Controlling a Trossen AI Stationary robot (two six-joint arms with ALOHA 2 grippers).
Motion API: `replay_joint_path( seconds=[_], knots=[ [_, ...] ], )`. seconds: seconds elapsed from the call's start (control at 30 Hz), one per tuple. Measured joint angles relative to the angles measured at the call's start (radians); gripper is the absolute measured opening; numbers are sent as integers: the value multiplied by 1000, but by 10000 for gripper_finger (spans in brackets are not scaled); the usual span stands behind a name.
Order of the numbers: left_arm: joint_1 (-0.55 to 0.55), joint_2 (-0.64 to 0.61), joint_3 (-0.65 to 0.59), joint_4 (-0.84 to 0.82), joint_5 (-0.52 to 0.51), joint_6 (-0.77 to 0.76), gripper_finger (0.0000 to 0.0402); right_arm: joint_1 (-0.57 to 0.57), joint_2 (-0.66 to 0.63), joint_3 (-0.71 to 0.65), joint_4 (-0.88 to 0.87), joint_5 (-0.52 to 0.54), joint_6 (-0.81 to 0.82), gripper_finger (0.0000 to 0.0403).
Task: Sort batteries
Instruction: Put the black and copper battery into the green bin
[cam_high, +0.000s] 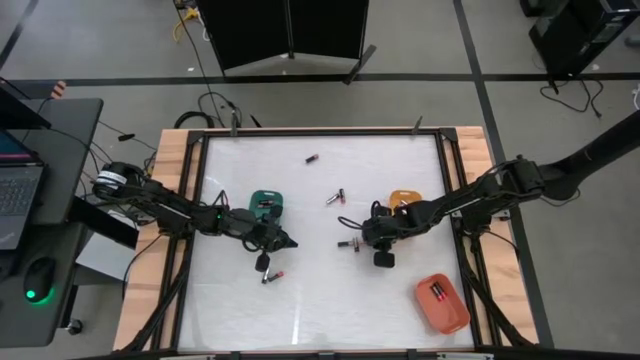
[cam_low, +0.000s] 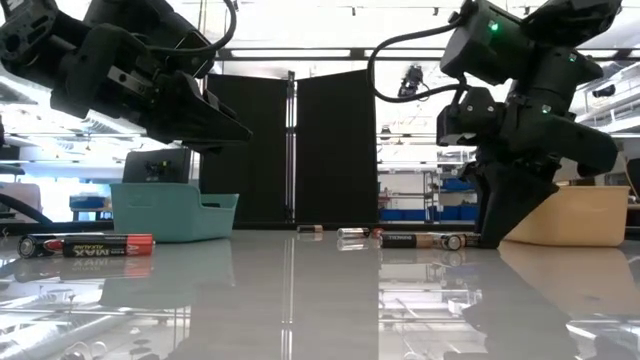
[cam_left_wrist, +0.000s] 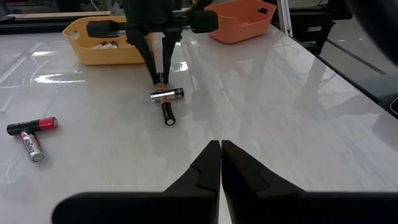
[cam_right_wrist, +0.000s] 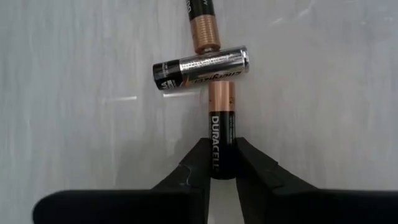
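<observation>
My right gripper (cam_right_wrist: 221, 149) stands near the table's middle (cam_high: 352, 243), shut on a black-and-copper battery (cam_right_wrist: 221, 118). A silver battery (cam_right_wrist: 200, 67) lies crosswise at that battery's copper end, and another black-and-copper battery (cam_right_wrist: 202, 22) lies just beyond. My left gripper (cam_high: 288, 241) hovers shut and holding nothing, left of the middle. Two batteries (cam_high: 268, 270) lie on the table near it. More batteries lie farther back (cam_high: 335, 197) (cam_high: 312, 158). My right gripper pinches the battery's black end (cam_right_wrist: 221, 158) between its two fingers, one on each long side. The fingers (cam_left_wrist: 155, 68) slant steeply down from above. The battery lies flat on the table, its copper end (cam_right_wrist: 221, 93) against the silver battery.
A green tray (cam_high: 266, 205) stands behind my left gripper. A yellow tray (cam_high: 405, 199) stands behind my right gripper and an orange tray (cam_high: 442, 305) at the near right; each holds batteries. The table's wooden frame (cam_high: 170, 160) runs along its sides.
</observation>
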Motion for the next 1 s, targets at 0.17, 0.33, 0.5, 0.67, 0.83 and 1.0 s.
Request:
replay_joint_path(
  seconds=[0.17,0.33,0.5,0.67,0.83,1.0],
  knots=[
    [0,0,0,0,0,0,20,1,-33,-4,-31,-1,7,61],
    [0,0,0,1,-1,-8,21,3,-72,-8,-92,-3,29,63],
    [0,0,0,34,-9,-14,21,14,-101,-8,-77,30,32,61],
    [0,0,0,77,-84,-26,21,15,-116,-7,-4,61,25,63],
    [0,0,0,127,-145,-26,26,15,-119,-7,177,179,-44,61],
    [0,0,0,211,-150,22,48,12,-119,-6,459,192,-176,63]
  ],
)
